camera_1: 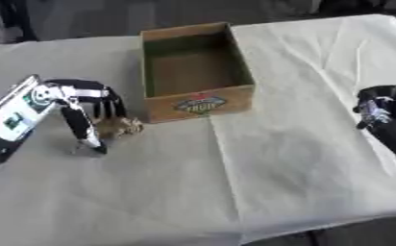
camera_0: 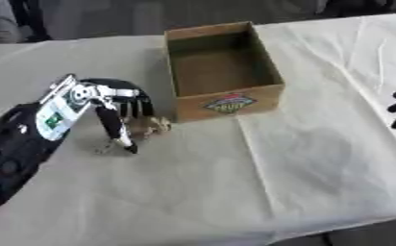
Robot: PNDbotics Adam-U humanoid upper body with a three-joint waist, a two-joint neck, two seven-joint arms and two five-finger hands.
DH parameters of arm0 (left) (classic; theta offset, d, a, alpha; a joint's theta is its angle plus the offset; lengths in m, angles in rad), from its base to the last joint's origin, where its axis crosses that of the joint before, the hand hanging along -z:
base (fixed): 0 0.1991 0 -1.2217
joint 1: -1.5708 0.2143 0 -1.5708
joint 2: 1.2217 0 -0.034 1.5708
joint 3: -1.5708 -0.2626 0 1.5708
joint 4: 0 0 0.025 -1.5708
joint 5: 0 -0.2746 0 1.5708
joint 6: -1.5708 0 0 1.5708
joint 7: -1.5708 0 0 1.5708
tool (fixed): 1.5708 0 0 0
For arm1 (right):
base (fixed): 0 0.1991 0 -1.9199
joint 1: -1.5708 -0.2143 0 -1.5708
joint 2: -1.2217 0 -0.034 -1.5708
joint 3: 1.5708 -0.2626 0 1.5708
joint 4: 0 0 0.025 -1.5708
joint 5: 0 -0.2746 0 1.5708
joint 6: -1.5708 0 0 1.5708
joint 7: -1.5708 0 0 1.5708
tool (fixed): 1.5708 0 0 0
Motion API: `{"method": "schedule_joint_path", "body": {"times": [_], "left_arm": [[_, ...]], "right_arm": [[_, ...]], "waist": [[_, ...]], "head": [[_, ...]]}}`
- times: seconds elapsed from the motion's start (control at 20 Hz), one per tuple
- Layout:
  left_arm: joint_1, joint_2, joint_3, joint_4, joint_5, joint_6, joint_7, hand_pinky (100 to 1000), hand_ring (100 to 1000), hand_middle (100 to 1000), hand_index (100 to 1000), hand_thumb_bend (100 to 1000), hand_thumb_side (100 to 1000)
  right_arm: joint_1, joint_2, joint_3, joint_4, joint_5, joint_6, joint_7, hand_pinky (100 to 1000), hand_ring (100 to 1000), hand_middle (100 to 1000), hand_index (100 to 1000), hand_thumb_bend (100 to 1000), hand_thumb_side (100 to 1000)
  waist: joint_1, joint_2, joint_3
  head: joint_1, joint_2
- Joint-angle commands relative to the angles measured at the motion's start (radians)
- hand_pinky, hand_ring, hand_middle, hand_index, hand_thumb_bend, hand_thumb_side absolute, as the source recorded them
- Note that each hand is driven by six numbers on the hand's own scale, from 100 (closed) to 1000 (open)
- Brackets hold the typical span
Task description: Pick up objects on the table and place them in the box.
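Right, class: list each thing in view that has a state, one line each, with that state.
Box: open-topped, upright, nothing visible inside.
Small tan object: on the table beside the box, under the left hand's fingers; not lifted.
Left hand: arched over the tan object, fingers curled down around it.
Right hand: at the right edge, fingers curled, holding nothing.
Tablecloth: spread flat, creased.

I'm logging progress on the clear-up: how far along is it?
Nothing looks done yet: the box shows a bare floor. In hand: the left hand is curled down over a small tan object beside the box. Left to do: lifting it in. The right hand idles at the right edge.
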Motion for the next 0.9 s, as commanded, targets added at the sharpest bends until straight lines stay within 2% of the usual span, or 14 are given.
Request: {"method": "schedule_joint_path", "body": {"times": [0.05, 0.1, 0.2, 0.4, 0.6, 0.9], "left_arm": [[-0.011, 0.005, 0.0, 0.008, -0.016, -0.002, 0.013, 474, 553, 560, 686, 603, 100], [-0.011, 0.004, -0.001, 0.009, -0.016, -0.002, 0.014, 410, 494, 497, 638, 549, 100], [-0.011, 0.003, -0.001, 0.008, -0.014, -0.005, 0.02, 327, 418, 417, 566, 499, 100], [-0.011, 0.006, 0.003, -0.003, 0.0, -0.009, 0.042, 158, 256, 242, 422, 446, 100], [-0.013, 0.016, 0.017, -0.026, 0.034, 0.002, 0.064, 100, 211, 189, 376, 442, 100], [-0.024, 0.058, 0.041, -0.106, 0.085, 0.029, 0.074, 100, 203, 178, 367, 438, 100]], "right_arm": [[-0.012, -0.017, -0.008, -0.007, 0.002, -0.002, 0.003, 377, 557, 589, 629, 100, 371], [-0.012, -0.017, -0.008, -0.007, 0.002, -0.002, 0.003, 377, 557, 589, 629, 100, 371], [-0.012, -0.017, -0.008, -0.006, 0.002, -0.002, 0.003, 377, 557, 589, 629, 100, 371], [-0.013, -0.017, -0.009, -0.005, 0.002, -0.002, 0.003, 377, 557, 589, 629, 100, 371], [-0.012, -0.017, -0.01, -0.004, 0.002, -0.002, 0.002, 377, 557, 589, 629, 100, 371], [-0.011, -0.019, -0.011, -0.003, 0.002, -0.002, 0.001, 377, 556, 589, 628, 100, 370]], "waist": [[-0.005, -0.011, 0.0], [-0.005, -0.011, 0.0], [-0.005, -0.011, 0.001], [-0.006, -0.013, 0.003], [-0.005, -0.014, 0.003], [-0.004, -0.018, 0.004]], "head": [[-0.001, 0.005], [-0.001, 0.005], [-0.001, 0.005], [-0.001, 0.005], [-0.002, 0.005], [-0.004, 0.005]]}}
